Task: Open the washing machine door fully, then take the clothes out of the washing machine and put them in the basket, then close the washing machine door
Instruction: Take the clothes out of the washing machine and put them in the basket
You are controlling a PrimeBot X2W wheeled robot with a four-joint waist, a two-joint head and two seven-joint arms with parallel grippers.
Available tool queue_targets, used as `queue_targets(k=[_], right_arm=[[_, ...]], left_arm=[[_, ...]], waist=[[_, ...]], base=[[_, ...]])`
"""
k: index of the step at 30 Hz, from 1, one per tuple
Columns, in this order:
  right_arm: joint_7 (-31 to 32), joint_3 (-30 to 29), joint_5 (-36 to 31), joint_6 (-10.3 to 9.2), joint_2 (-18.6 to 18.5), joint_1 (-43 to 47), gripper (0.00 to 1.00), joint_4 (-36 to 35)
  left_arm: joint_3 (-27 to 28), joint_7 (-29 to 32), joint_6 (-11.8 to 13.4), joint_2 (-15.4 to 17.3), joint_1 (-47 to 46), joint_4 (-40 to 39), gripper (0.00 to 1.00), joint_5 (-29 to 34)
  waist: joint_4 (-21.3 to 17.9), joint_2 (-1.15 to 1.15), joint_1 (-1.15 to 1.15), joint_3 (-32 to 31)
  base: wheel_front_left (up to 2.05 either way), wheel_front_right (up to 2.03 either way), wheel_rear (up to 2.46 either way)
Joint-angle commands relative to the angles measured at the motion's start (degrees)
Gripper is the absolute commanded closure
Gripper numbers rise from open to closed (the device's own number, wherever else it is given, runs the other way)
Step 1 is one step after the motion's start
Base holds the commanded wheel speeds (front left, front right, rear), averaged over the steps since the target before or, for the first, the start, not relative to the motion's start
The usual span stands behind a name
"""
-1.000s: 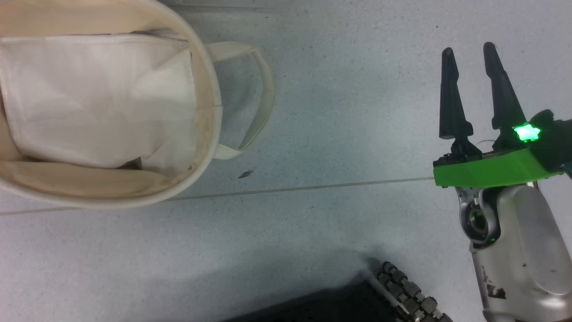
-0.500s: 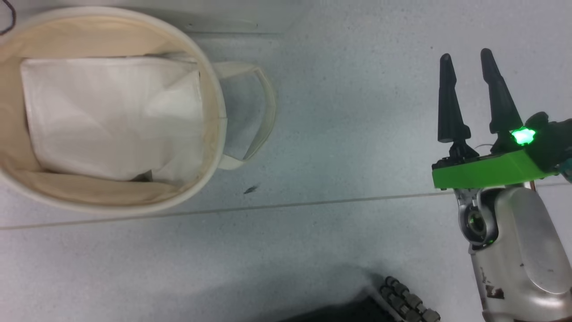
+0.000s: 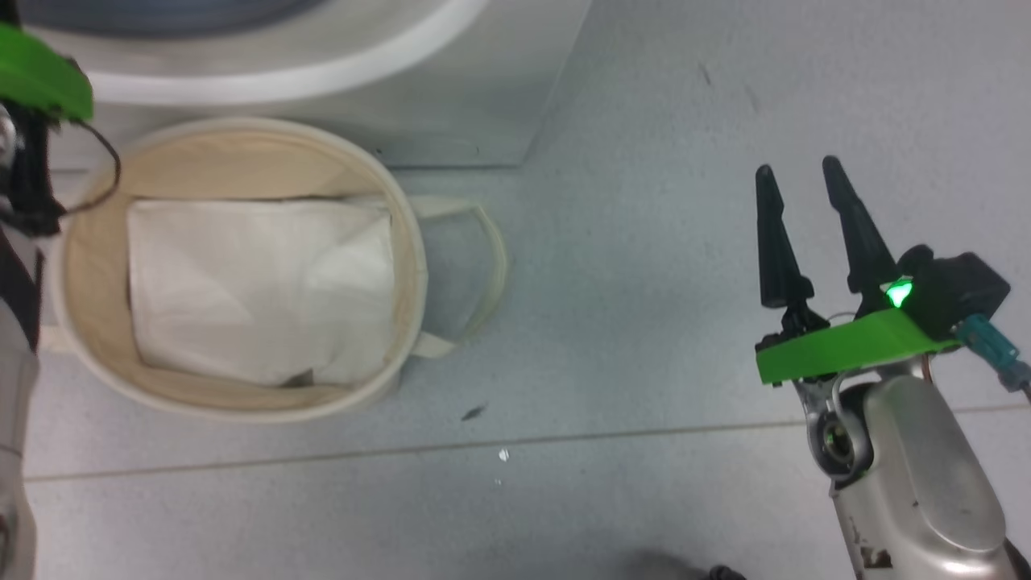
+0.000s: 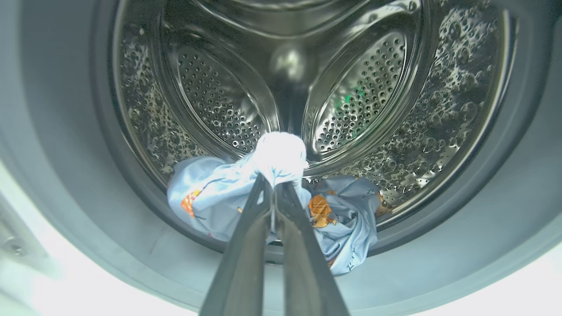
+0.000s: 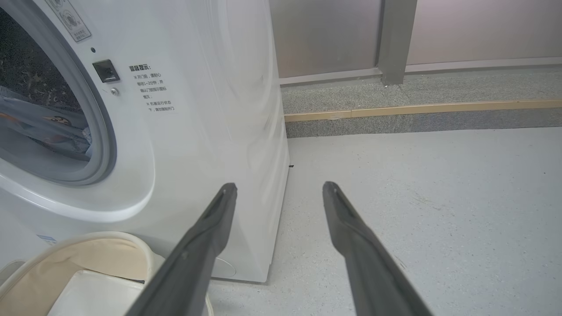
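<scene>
Clothes (image 4: 347,219) pinched at the lower front edge of the drum (image 4: 210,101)
Left end effector (image 4: 273,186) is clamped on a bunched fold inside the washing machine (image 5: 210,109); right end effector (image 3: 797,167) hangs wide apart above the floor (image 3: 644,242). Best to draw back slowly, lifting the trailing cloth over the gasket (image 4: 66,131) toward the basket (image 3: 407,234).

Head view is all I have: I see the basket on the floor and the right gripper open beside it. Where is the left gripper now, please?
Observer: The left gripper reaches into the steel drum, low at its front.
Operator: Does it hold something?
Observer: Yes. Its jaws are shut on a bunched fold of the clothes, light blue with orange faces.
Operator: Is the garment out of the machine?
Observer: No. It lies at the bottom of the drum, one edge hanging over the grey gasket.
</scene>
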Motion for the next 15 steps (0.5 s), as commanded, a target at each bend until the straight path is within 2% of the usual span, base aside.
queue_targets(k=[1,7,15], right_arm=[[-0.3,1.4,0.5,0.05,-0.5,1.9,0.00,-0.9],[-0.3,1.7,1.0,0.05,-0.6,4.0,0.00,1.0],[-0.3,2.1,1.1,0.05,-0.7,6.4,0.00,2.7]], left_arm=[[3.3,-0.7,-0.7,2.3,2.0,-4.9,1.00,-0.1],[8.5,-0.7,-3.2,-0.2,12.5,-14.3,1.00,0.6],[10.0,-0.7,-4.3,-2.9,23.1,-23.2,1.00,1.0]], waist=[[1.1,-0.01,0.00,-4.4],[2.4,-0.01,0.00,-10.3],[3.9,-0.01,0.00,-15.7]], base=[[0.00,0.00,0.00],[0.00,0.00,0.00],[0.00,0.00,0.00]])
